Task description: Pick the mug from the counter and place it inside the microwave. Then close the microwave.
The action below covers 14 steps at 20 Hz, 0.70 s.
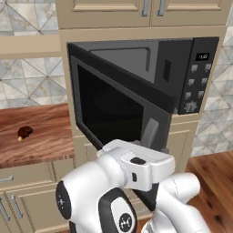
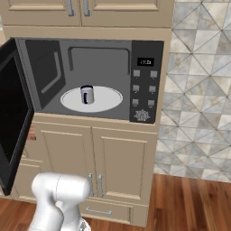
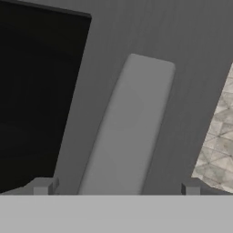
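Note:
The mug (image 2: pixel 86 94), light grey with a dark rim, stands upright on the white turntable plate (image 2: pixel 108 100) inside the microwave (image 2: pixel 90 58). The microwave door (image 1: pixel 113 107) hangs open, swung out toward me, and its dark window shows in the hand view. My gripper (image 3: pixel 117 188) is open, close to the outer face of the door. Its two fingertips (image 3: pixel 43 186) straddle the grey bar handle (image 3: pixel 129 123) without touching it. The counter (image 1: pixel 45 132) lies to the left of the microwave.
A small dark-brown lump with an orange tip (image 1: pixel 24 132) lies on the counter. Beige cabinets (image 2: pixel 113 158) sit under the microwave and a tiled wall (image 2: pixel 198 103) stands to its right. The button panel (image 2: pixel 145 85) is on the microwave's right side.

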{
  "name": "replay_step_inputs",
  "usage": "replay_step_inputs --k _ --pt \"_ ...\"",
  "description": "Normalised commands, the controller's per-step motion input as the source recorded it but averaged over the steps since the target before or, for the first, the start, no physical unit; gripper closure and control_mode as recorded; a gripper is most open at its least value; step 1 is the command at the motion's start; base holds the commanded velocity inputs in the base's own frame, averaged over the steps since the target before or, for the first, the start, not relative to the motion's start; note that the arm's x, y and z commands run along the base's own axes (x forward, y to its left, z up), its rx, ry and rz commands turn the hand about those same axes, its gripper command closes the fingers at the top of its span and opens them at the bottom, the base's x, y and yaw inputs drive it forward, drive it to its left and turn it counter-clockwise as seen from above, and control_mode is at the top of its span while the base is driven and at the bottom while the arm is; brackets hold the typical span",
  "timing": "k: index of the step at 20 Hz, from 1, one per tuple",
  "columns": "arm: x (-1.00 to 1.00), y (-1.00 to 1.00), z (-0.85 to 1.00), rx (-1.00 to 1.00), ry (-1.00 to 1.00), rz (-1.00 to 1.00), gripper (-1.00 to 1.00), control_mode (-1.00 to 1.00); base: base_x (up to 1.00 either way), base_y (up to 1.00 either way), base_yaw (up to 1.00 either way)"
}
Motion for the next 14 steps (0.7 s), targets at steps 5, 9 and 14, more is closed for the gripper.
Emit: replay_step_inputs --k 5,9,14 --pt "0.28 -0.31 0.02 0.0 0.0 0.07 -1.0 -1.0 0.0 0.0 0.0" --pt "0.34 -0.31 0.08 0.0 0.01 0.06 -1.0 -1.0 0.0 0.0 0.0" --pt "0.45 -0.32 0.14 0.0 0.07 0.05 -1.0 -1.0 0.0 0.0 0.0"
